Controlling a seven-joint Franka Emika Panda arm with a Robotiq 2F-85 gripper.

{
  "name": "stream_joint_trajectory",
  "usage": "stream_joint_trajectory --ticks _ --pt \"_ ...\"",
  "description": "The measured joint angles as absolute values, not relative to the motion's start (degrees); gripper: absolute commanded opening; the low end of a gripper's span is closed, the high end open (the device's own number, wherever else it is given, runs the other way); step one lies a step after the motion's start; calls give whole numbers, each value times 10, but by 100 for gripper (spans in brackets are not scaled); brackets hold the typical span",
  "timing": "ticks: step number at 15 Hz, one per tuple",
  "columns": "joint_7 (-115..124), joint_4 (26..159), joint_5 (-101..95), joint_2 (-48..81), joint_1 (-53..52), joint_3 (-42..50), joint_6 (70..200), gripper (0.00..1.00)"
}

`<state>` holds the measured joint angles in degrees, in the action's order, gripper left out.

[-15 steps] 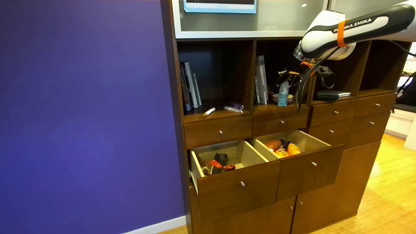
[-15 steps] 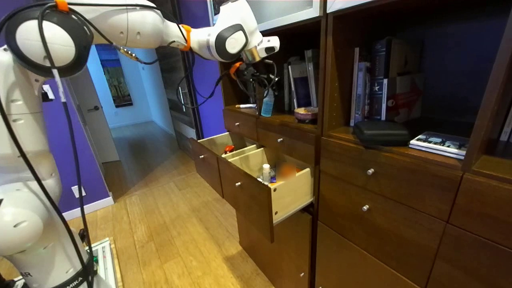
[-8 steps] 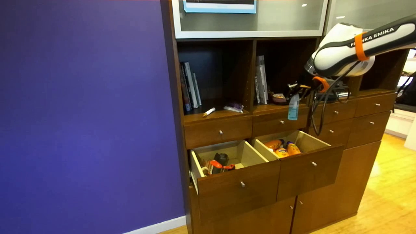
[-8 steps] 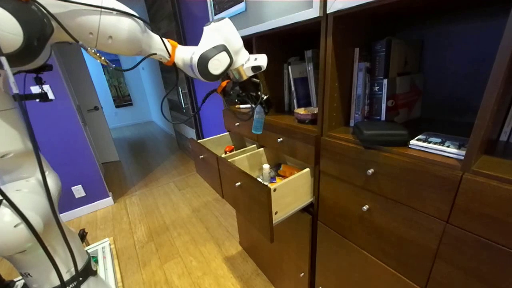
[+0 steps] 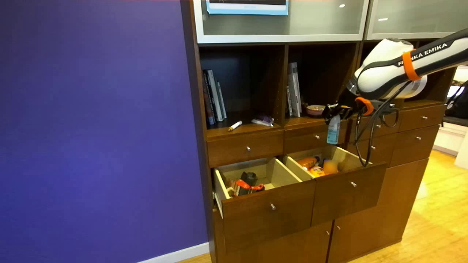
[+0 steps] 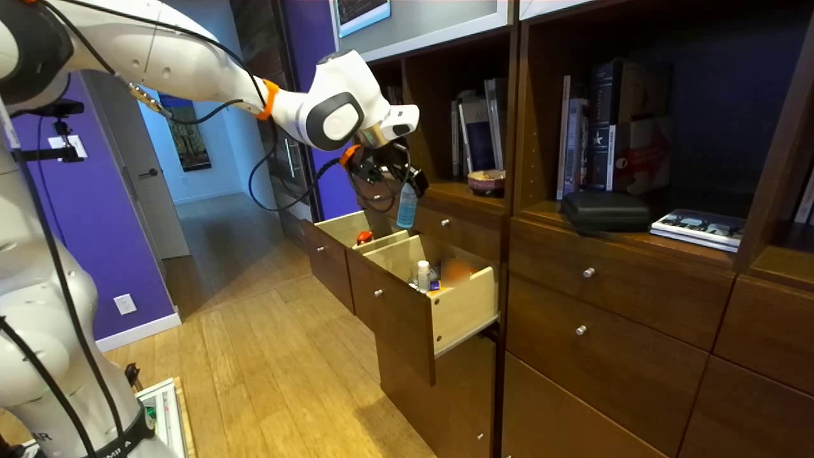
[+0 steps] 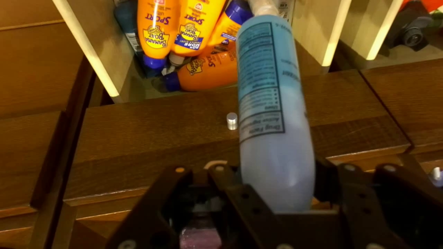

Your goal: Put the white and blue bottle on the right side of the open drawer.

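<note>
Hand (image 7: 278, 180) clamps white and blue bottle (image 5: 333, 132) near its top, above open drawer (image 5: 340, 199); probably so base enters first.

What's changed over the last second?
The claw carried the bottle down and outward from the shelf, toward the right-hand open drawer. It kept hold; nothing was let go. The drawer, marker and bowl stayed put.
</note>
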<state>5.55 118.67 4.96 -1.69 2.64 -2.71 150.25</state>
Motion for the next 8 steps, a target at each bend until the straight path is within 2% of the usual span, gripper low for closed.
stream_joint_trajectory --ticks 8 --pt "50 1185 39 49 2 -28 1516 9"
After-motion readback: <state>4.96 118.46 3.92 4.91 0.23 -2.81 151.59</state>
